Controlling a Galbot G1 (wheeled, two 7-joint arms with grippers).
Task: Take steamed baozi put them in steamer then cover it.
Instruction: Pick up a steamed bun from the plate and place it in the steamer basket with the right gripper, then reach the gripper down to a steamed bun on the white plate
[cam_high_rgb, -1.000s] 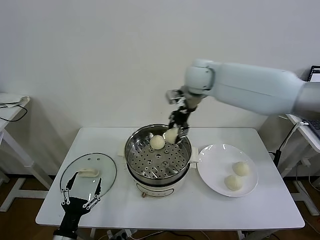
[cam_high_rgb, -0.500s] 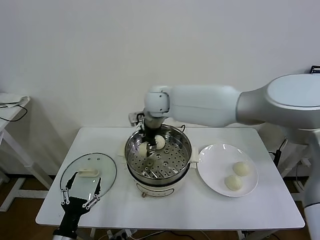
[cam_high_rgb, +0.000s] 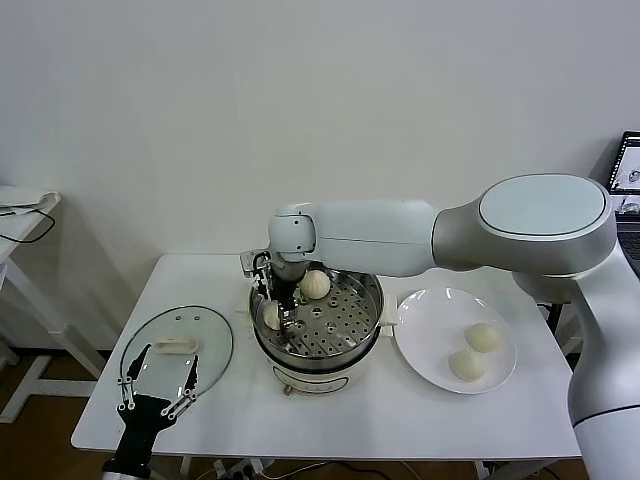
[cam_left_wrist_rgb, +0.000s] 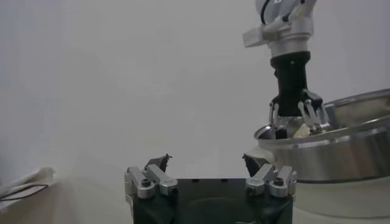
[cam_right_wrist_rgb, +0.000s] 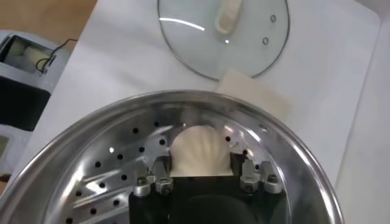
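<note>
**Right arm low in the steamer, bun between spread fingers**

White wall, white table (cam_high_rgb: 420, 420); a laptop and a side table stand at the edges of the view. My right arm sweeps in from the right side, its big smooth white shell bent at the elbow and reaching across the pot, wrist turned straight down. The right gripper (cam_high_rgb: 274, 318) sits inside the steamer (cam_high_rgb: 355, 345) at its left wall, just above the tray. In the right wrist view its fingers (cam_right_wrist_rgb: 153, 180) stand spread apart with a bun (cam_right_wrist_rgb: 199, 153) between them, resting on the perforated tray; I cannot tell whether the pads touch the dough. From the head view that bun (cam_high_rgb: 269, 316) shows as a pale lump beside the black fingers.

A second bun (cam_high_rgb: 316, 284) lies at the back of the tray. Two more buns (cam_high_rgb: 482, 337) (cam_high_rgb: 466, 365) sit on the flat white plate (cam_high_rgb: 425, 330) just right of the pot. All are cream-white and round; the one under the gripper shows pleats fanning from its top.

The steamer is shiny steel with a cream base, its tray dotted with round holes. The glass lid (cam_high_rgb: 215, 345), with a cream handle, lies flat on the table left of the pot.

My left gripper (cam_high_rgb: 158, 388) waits raised at the table's front-left edge, over the lid's near rim, fingers wide apart and holding nothing.
</note>
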